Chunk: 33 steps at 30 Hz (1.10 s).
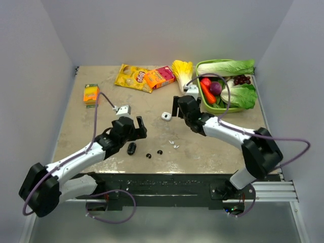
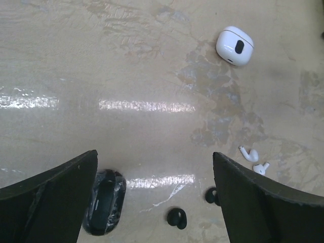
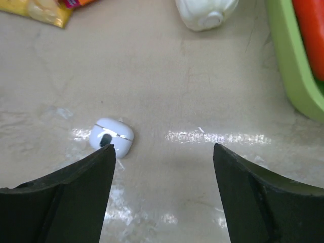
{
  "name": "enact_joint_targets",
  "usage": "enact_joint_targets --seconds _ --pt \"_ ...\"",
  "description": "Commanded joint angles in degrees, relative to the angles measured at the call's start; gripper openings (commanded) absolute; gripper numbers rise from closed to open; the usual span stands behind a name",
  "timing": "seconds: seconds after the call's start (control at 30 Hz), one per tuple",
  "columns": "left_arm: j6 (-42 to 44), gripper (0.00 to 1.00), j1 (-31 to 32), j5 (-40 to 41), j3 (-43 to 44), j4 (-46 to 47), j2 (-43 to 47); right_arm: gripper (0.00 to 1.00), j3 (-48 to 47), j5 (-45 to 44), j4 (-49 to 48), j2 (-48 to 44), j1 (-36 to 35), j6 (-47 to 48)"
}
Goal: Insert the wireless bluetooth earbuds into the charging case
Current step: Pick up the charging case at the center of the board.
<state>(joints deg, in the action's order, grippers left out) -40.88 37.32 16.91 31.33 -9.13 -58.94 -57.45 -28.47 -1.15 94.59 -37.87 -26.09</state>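
Left arm: your left arm is stretching from the near-left corner toward the middle of the table [image 1: 81, 136], with the left gripper [image 1: 137, 126] angling down over the surface.
Left gripper state: its jaws are standing wide apart and gripping nothing.
Right arm: your right arm is reaching from the near-right corner up and inward, with the right gripper [image 1: 177, 109] hanging low beside the white case [image 1: 166, 116].
Right gripper state: its jaws are standing apart with only bare table between them.
Earbuds: the white earbuds [image 2: 249, 153] are lying loose on the table as a close pair. The black earbuds [image 2: 177, 218] are lying near them, closer to the black case [image 2: 105, 201]. Neither pair is sitting in a case.
Cases: the white case is lying shut, well apart from the buds. The black case is lying shut too.
Hidden: in your left wrist view one finger is covering the black case's edge, and the other is cutting off one black bud. In your right wrist view a fingertip is overlapping the white case, so you cannot tell whether they are touching. The green basket [image 3: 296, 76] is running off that frame.
Writing: the yellow snack bag [image 1: 132, 77] and the orange box [image 1: 159, 77] are showing print too small for you to read.
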Motion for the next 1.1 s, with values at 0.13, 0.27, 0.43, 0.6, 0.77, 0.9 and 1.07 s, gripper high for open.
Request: enact_joint_targets --seconds 0.13,0.27,0.43,0.6,0.77,0.9,1.07 --pt "1.42 1.0 1.61 6.12 15.15 -1.6 -17.78 0.98 7.87 -6.51 5.1 -22.67 -5.46 1.74" --pt "3.96 1.0 3.11 5.07 17.97 4.54 -23.14 0.98 10.16 -5.64 8.61 -30.76 -5.55 -0.19" --pt "13.0 0.87 3.11 0.15 25.52 4.83 -30.87 0.98 11.48 -0.28 9.32 -37.35 -5.64 -0.9" --pt "18.54 0.88 3.37 -4.33 30.2 6.3 -37.39 0.98 17.1 5.7 2.57 -43.78 -5.55 0.16" --pt "20.93 1.0 3.29 -6.52 26.93 16.78 -35.89 0.98 17.38 6.84 3.52 -45.46 -5.46 0.07" --pt "21.28 1.0 3.37 -7.94 33.43 10.36 -41.33 0.98 16.41 7.64 4.93 -44.93 -5.46 0.77" --pt "21.28 1.0 3.29 -8.82 37.56 9.83 -46.26 0.98 15.97 8.43 5.01 -45.45 -5.46 1.13"
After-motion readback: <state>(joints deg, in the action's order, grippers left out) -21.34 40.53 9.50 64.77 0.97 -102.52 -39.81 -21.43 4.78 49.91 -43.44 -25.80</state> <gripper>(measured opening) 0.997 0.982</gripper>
